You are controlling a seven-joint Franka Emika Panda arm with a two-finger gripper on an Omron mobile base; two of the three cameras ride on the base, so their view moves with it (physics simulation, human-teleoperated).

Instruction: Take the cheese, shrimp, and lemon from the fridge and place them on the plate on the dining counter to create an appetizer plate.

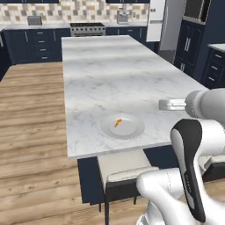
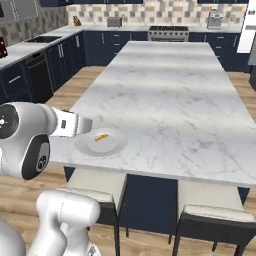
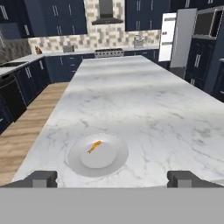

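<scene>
The white plate (image 3: 98,154) rests near the front edge of the marble dining counter (image 3: 131,96). A thin curved orange shrimp (image 3: 94,146) lies on the plate, left of its middle. My gripper (image 3: 113,179) hovers above the counter's near edge, just short of the plate, open and holding nothing. From the left base the plate (image 1: 122,126) and shrimp (image 1: 117,122) are left of the gripper (image 1: 165,104). From the right base the gripper (image 2: 85,125) hangs at the plate's (image 2: 101,141) left rim. The pale grey fridge (image 1: 165,22) stands far back right. Cheese and lemon are out of view.
Padded stools (image 1: 125,169) (image 2: 210,220) are tucked under the counter's near side. A stove (image 1: 87,28) and navy cabinets (image 2: 30,75) line the far and left walls. Wood floor (image 1: 30,127) runs along the island's left side.
</scene>
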